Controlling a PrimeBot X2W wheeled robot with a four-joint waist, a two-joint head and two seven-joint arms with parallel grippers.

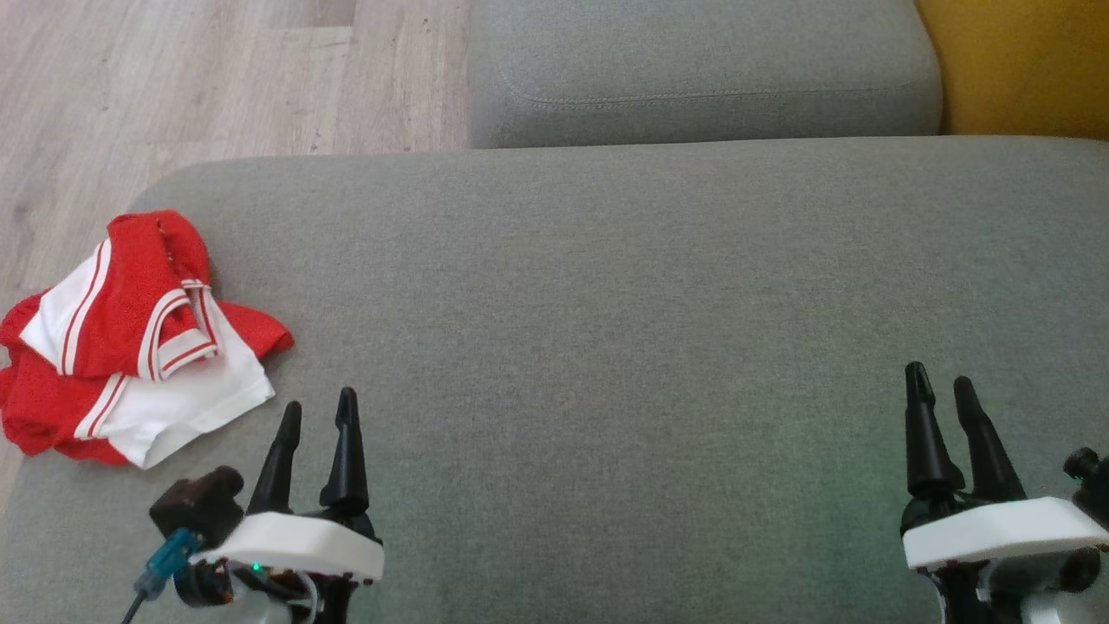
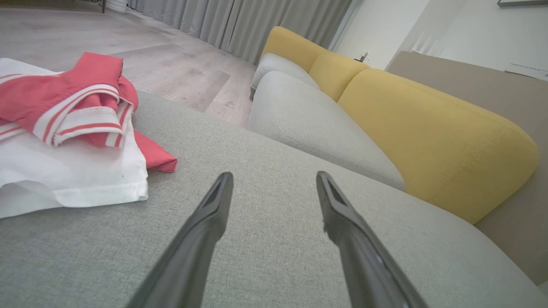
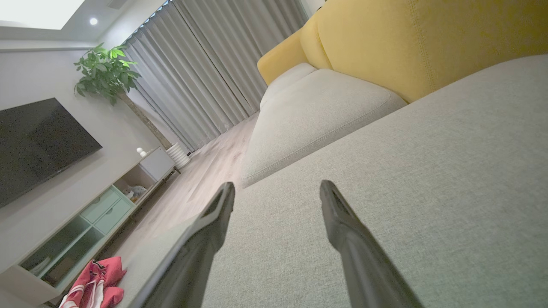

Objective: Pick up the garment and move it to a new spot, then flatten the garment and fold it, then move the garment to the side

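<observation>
Head view: a crumpled red-and-white fabric garment lies bunched at the left edge of a wide grey woven-fabric sofa seat, with a pale wood-plank floor beyond that edge. The left tool sits at the lower left. Its two long dark fingers point up the view with a slight lean to the right, and they stand apart with nothing between them. Their tips are just beside the garment's white hem, not touching it.

The right tool sits at the lower right, well apart from the garment. Its fingers are also spread and empty and lean a little to the left over bare seat.

In the left wrist view the garment lies left of the spread fingers, and a smaller grey cushion and a yellow upholstered backrest lie ahead. In the right wrist view the garment is small and distant at the lower left. Whether either tool touches the seat cannot be told.
</observation>
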